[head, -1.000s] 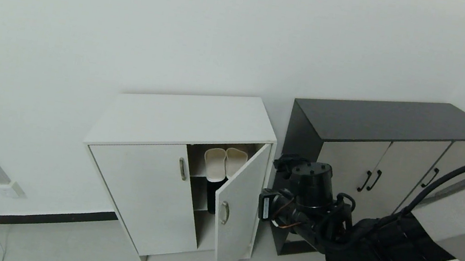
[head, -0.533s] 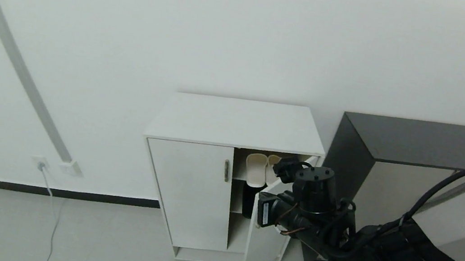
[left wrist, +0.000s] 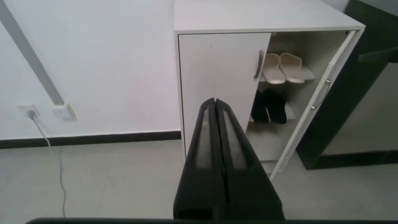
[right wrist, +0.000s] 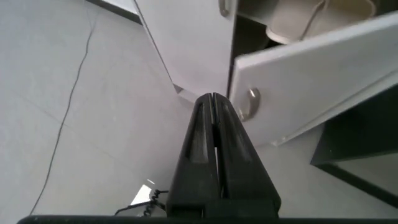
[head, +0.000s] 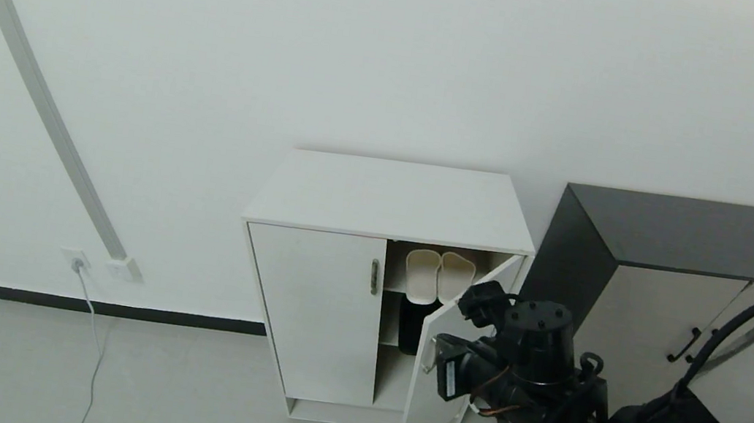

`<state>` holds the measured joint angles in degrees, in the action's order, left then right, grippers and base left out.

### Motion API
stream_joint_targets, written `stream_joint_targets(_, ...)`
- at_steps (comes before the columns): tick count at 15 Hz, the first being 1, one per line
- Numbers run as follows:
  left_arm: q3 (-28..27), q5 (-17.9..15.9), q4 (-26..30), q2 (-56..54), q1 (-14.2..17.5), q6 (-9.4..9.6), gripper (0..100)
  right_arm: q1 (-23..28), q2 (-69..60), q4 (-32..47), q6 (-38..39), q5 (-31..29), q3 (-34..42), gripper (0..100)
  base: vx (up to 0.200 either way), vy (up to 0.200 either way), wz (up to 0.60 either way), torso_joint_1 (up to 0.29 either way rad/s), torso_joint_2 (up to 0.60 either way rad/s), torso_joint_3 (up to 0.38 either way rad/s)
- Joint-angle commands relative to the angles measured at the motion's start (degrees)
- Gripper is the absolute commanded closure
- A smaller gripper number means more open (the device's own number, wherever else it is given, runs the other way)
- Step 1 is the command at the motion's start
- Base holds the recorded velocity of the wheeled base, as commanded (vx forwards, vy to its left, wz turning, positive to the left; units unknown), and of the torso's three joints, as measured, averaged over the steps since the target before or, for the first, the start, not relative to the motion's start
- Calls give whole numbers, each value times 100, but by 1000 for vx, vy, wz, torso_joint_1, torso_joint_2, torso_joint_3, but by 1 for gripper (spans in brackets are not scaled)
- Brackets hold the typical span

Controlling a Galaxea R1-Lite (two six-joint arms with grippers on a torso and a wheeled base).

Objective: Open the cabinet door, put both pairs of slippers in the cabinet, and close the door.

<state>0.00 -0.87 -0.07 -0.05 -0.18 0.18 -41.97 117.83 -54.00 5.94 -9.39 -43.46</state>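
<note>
The right gripper (right wrist: 214, 98) had its fingers pressed together with nothing between them. Its tip was just beside the handle (right wrist: 250, 103) of the right door (right wrist: 311, 81), near that door's free edge; whether it touched the door could not be told. The left gripper (left wrist: 214, 102) was likewise pressed together and empty, held well apart from the cabinet (head: 390, 198) and pointing toward its shut left door (left wrist: 217, 68). The right door stood partly swung out. Inside, the beige slippers (head: 439, 276) lay side by side on the upper shelf, and the black slippers (left wrist: 268, 107) lay side by side on the shelf below. A dark cabinet (head: 699, 231) stood just beside the white one on its right, doors shut. Low on the wall to the left, a socket (head: 77, 263) had a cable (head: 95, 356) running down to the floor, and a pale conduit (head: 33, 82) slanted upward from beside it.
</note>
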Motion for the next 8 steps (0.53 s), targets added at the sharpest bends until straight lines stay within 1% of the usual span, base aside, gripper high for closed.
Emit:
stream_joint_targets(1,0,-1,-1,5,1,-1,100,14,-155,-277,4,-2,646,100,200,0,0,7,2,7)
stream_joint_targets(3,0,-1,-1,5,1,-1,100,14,-129,-646,4,-2,1252,100,200,0,0,-7,-3,2)
stream_joint_targets(6,0,7,-1,5,1,-9,100,22,38,-1139,4,-2,1709,100,200,0,0,11,4,5)
stream_joint_targets(8,0,7,-1,5,1,-18,100,22,99,-1200,4,-2,1797,100,0,0,0,0,0,0)
